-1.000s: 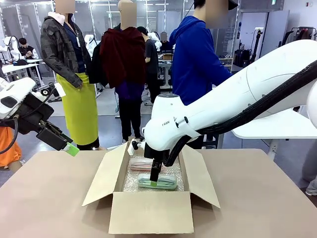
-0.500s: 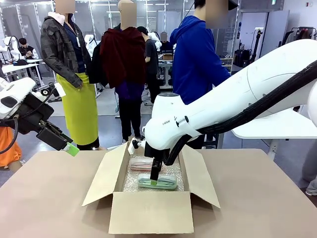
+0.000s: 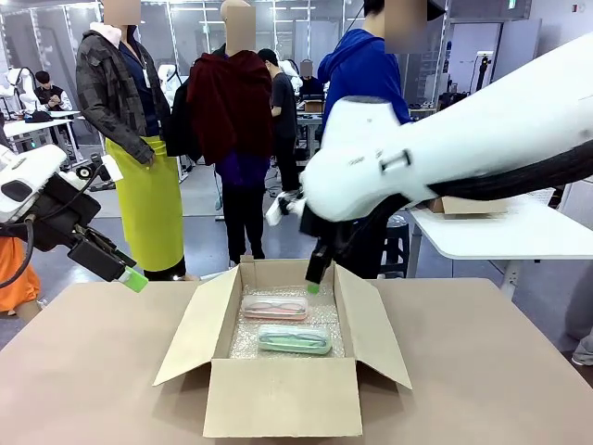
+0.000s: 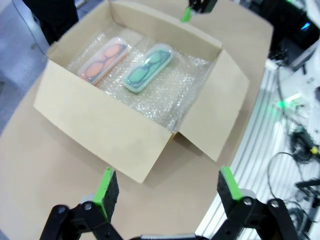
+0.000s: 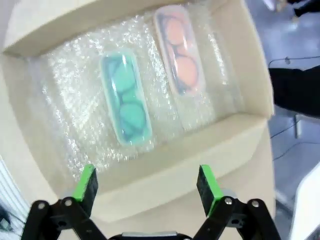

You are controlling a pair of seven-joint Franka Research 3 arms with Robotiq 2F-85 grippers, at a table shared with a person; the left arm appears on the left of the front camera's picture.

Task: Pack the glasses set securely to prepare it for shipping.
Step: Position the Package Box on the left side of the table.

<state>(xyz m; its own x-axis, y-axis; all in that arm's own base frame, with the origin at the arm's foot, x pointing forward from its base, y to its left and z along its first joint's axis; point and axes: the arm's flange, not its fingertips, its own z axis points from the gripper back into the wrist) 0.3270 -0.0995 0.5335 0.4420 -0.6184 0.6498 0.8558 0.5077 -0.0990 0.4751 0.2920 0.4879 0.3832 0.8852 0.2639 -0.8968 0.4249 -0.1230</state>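
Centre of the front view: the right hand (image 3: 313, 281) hangs in the air above the far rim of the open cardboard box (image 3: 283, 397), green pads pointing down. In its own wrist view the fingers (image 5: 86, 184) stand wide apart with nothing between them, and the box interior lies spread out above them in the frame.

Inside the box both cases lie flat on a bed of bubble wrap (image 3: 243, 341), side by side and parallel. The pale pink case (image 3: 274, 307) sits toward the far wall. The mint green case (image 3: 295, 338) sits just in front of it, nearer the camera. Glasses show faintly through both lids. The near, left and right flaps are open and splayed outward.

At the left edge of the front view the left hand (image 3: 130, 274) hovers high above the tan surface (image 3: 93, 371), well apart from the box. Its wrist view looks down on the box from the side. The two green-padded fingers (image 4: 106, 186) are spread wide and hold nothing. At that frame's top edge, the other arm's green tip hangs above the box's far wall.
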